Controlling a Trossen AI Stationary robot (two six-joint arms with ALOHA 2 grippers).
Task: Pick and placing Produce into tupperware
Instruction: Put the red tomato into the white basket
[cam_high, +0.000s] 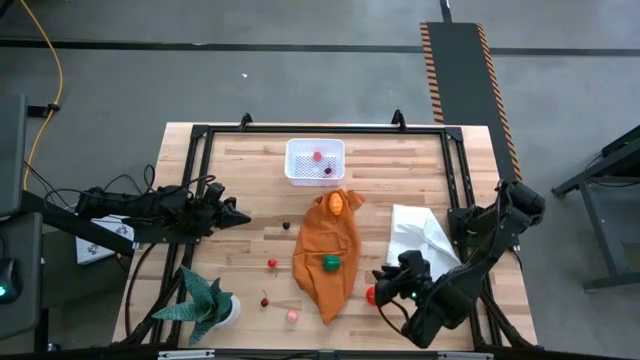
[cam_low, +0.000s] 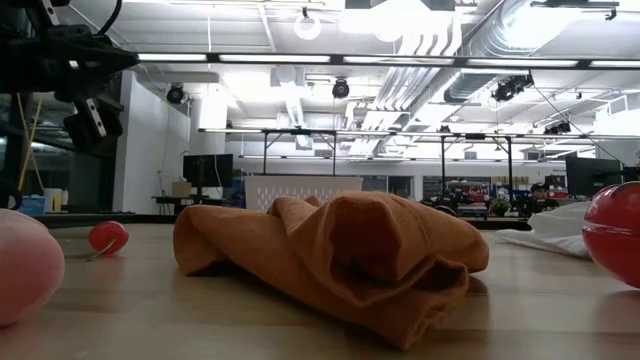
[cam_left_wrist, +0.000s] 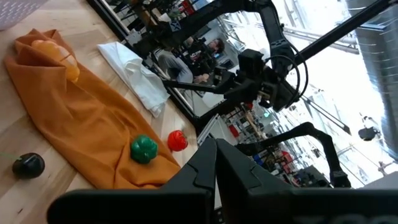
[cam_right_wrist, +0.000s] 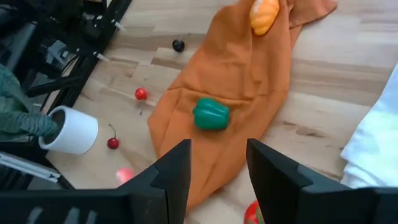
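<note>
My right gripper (cam_high: 384, 290) hovered half-spread and empty beside the red tomato (cam_high: 371, 294). It looked light, hard and slick, so I judged a squeeze across its middle best. My left gripper (cam_high: 238, 216) sat pinched closed on nothing.

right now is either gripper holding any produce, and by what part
Nothing is held. The right gripper is open beside the red tomato; the left gripper is shut and empty.
</note>
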